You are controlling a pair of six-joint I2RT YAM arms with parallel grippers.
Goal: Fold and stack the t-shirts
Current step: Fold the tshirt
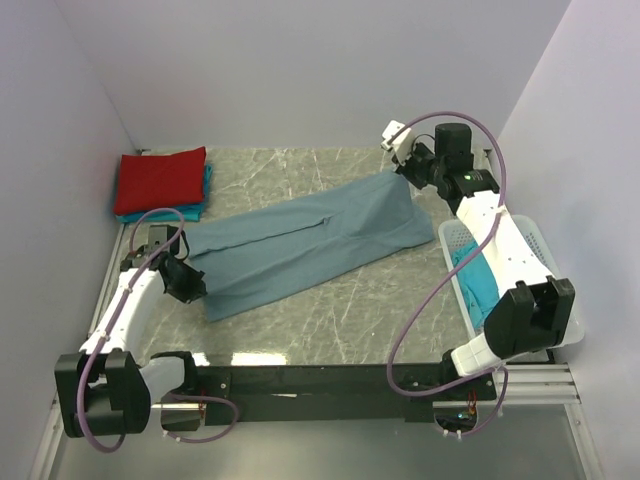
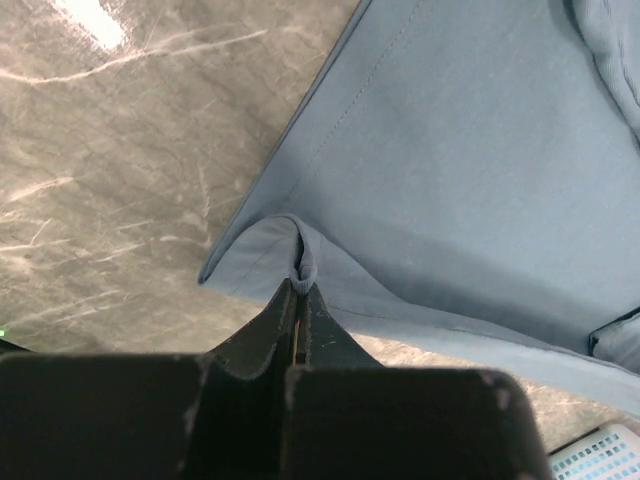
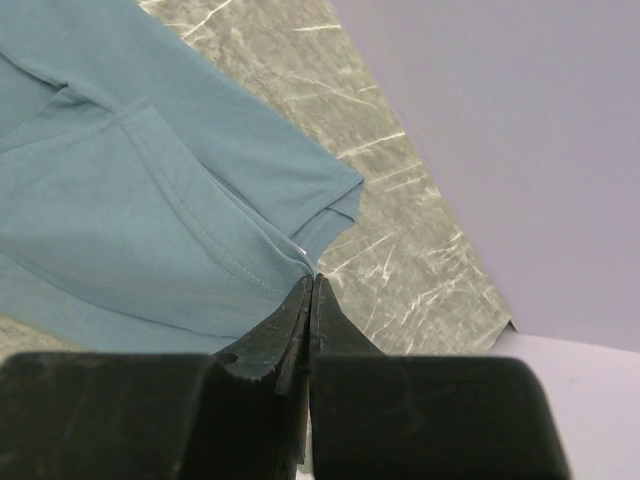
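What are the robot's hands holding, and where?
The left gripper pinches a bunched edge at one end of the blue t-shirt; the right gripper pinches the opposite end's edge.

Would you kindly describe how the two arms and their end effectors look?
The left arm and right arm have white link shells between boxy black joint housings, each trailed by a looping purple cable. The right arm shows a small green light. The left end effector and right end effector have matte black fingers tapering to points.
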